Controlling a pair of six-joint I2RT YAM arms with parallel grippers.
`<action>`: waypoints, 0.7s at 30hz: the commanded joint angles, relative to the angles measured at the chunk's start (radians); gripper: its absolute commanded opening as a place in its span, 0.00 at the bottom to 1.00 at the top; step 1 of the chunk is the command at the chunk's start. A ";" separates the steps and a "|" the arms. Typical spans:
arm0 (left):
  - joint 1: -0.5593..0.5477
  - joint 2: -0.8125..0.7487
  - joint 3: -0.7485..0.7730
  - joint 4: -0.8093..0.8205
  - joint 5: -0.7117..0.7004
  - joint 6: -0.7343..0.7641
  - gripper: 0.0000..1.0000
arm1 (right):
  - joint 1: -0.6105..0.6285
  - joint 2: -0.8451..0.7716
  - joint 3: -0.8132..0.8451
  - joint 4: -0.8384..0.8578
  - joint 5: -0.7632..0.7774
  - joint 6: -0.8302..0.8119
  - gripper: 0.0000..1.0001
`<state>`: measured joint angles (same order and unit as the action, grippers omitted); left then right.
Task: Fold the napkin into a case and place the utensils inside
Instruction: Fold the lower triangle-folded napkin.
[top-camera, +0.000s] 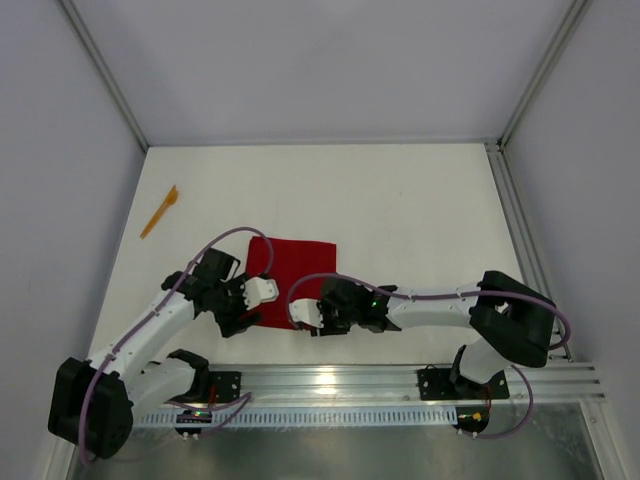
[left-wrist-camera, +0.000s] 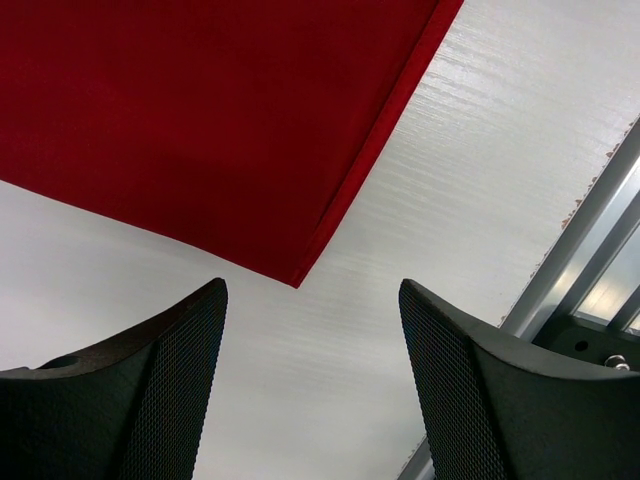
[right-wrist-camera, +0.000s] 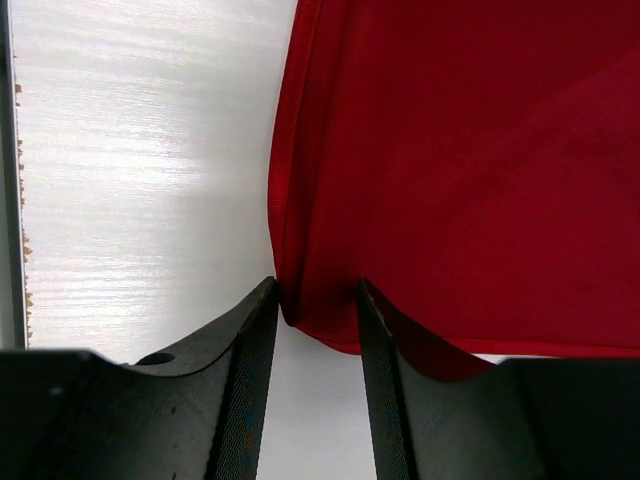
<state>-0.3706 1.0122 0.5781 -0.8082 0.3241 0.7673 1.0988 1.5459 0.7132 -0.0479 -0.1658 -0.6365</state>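
Note:
The red napkin lies flat near the front middle of the table. My right gripper is at its near right corner. In the right wrist view the jaws stand narrowed on either side of that corner of the napkin, with a gap and white table still showing between them. My left gripper is at the napkin's near left side. In the left wrist view it stands wide open and empty, just short of a napkin corner. One orange utensil lies alone at the far left.
A metal rail runs along the near table edge, also seen as a rail at the right of the left wrist view. White walls with metal posts enclose the table on three sides.

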 joint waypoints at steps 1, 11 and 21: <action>0.001 0.008 0.008 0.009 0.035 0.007 0.72 | 0.006 0.011 -0.003 0.014 0.058 0.040 0.41; -0.007 0.040 0.061 -0.052 0.179 0.023 0.71 | 0.007 -0.001 0.008 0.040 0.028 0.159 0.03; -0.051 0.039 0.086 -0.046 0.172 0.044 0.78 | -0.066 -0.026 0.026 0.089 -0.191 0.322 0.03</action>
<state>-0.4095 1.0538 0.6697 -0.8719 0.4911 0.7731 1.0679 1.5509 0.7120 -0.0128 -0.2516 -0.3981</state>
